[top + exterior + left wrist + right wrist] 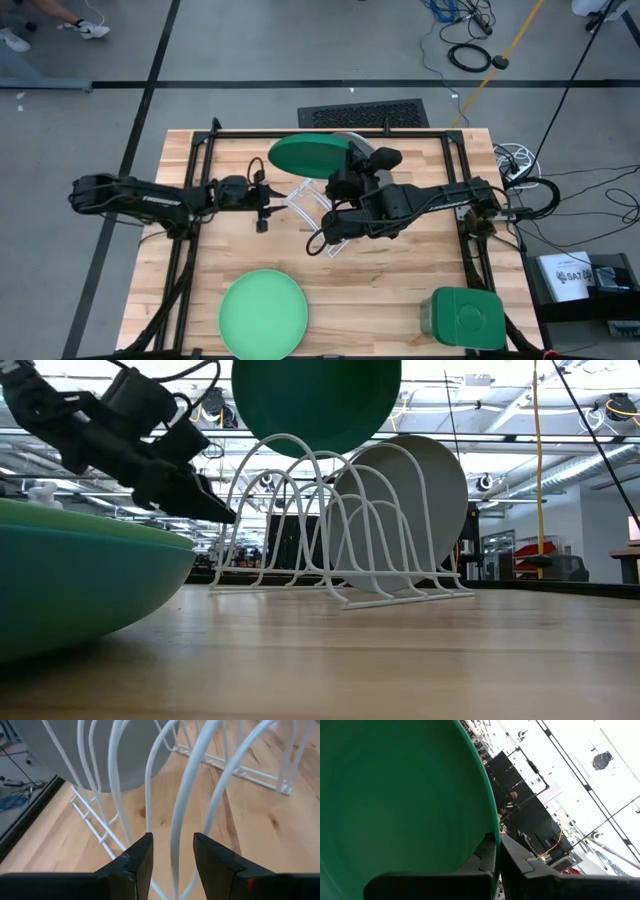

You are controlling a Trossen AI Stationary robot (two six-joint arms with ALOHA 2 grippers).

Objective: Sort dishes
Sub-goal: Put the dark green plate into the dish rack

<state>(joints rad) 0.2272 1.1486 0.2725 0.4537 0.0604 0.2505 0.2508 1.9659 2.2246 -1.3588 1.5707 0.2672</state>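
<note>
My right gripper (350, 160) is shut on the dark green plate (308, 155), which it holds up over the white wire rack (318, 215); the plate also shows in the low view (316, 400). The grey plate (415, 510) stands on edge in the rack's far slots. The light green plate (263, 312) lies flat near the table's front edge. In the low view its near side looks teal (80, 585); I cannot tell whether a teal plate lies under it. My left gripper (172, 855) is open at the rack's left end, with one rack wire (176, 845) showing between its fingers. My right gripper pinches the dark green plate's rim (487, 827) between its two fingers, one finger (487, 857) on the plate's hollow face and the other (517, 857) on its back. The plate is lifted clear above the rack and is tilted.
A green square lidded container (465, 318) stands at the table's front right corner. A black frame (200, 150) runs along the table's sides and far edge. Bare wood lies between the rack and the front objects.
</note>
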